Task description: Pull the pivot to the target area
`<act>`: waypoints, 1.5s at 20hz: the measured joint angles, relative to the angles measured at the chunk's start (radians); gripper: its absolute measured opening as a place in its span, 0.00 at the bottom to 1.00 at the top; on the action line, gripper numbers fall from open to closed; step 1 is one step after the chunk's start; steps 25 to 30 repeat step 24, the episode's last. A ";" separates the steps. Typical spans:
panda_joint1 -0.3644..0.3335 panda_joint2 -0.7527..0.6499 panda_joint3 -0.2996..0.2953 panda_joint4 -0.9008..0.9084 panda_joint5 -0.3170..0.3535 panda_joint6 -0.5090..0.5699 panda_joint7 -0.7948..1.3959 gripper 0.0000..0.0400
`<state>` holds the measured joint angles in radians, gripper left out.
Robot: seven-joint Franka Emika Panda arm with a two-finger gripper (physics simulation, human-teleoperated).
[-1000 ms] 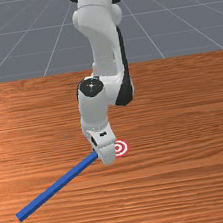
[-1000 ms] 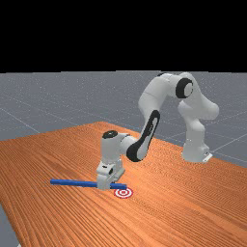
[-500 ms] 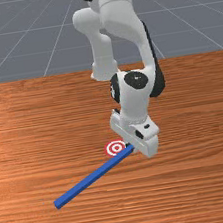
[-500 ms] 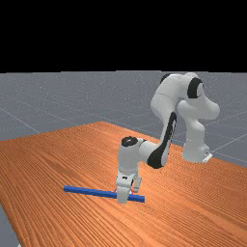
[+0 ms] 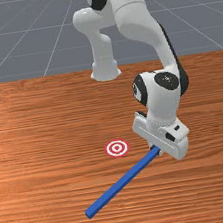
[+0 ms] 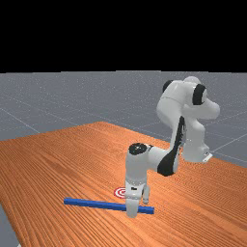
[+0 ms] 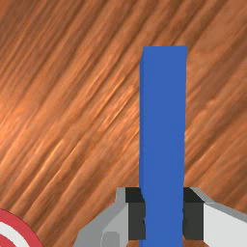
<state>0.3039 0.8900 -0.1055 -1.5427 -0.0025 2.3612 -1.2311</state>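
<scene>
Blue bar (image 5: 123, 182) slants, in the front view, from the pincer (image 5: 157, 150) down toward the front view's left over the worktop (image 5: 35, 145); the round target (image 5: 117, 148) lies to that same side of the pincer, apart from the bar.

In the far view the bar's long part reaches leftward from the pincer, a short end sticking out rightward.

In the wrist view the pincer pinches the bar, dark pads (image 7: 193, 222) touching both sides, its near end just beyond them.

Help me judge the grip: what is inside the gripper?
The blue bar runs through the gripper, a dark pad against either side; the bar's surface behind each pad is covered.
</scene>
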 joint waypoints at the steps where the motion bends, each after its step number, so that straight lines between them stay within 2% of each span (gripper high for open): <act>1: -0.005 0.043 -0.003 0.085 -0.002 -0.052 -0.001 0.24; 2: -0.009 0.071 -0.005 0.140 0.001 -0.070 0.006 0.24; 4: -0.006 0.050 -0.010 0.098 0.003 -0.051 0.023 0.24; 7: 0.032 -0.086 -0.026 -0.166 0.009 0.071 0.090 0.24; 8: -0.016 -0.132 0.036 -0.255 0.040 0.136 -0.017 0.24; 11: 0.008 -0.205 0.027 -0.400 0.029 0.205 0.007 0.24; 12: 0.057 -0.224 -0.017 -0.441 -0.013 0.230 0.064 0.24; 13: 0.070 -0.237 -0.025 -0.464 -0.023 0.222 0.078 0.24; 17: 0.094 -0.318 -0.025 -0.625 -0.022 0.303 0.105 0.24; 19: 0.122 -0.330 -0.050 -0.653 -0.053 0.307 0.126 0.24; 24: 0.048 -0.347 -0.034 -0.689 -0.050 0.343 0.014 0.24; 30: 0.048 -0.347 -0.034 -0.689 -0.050 0.343 0.014 0.24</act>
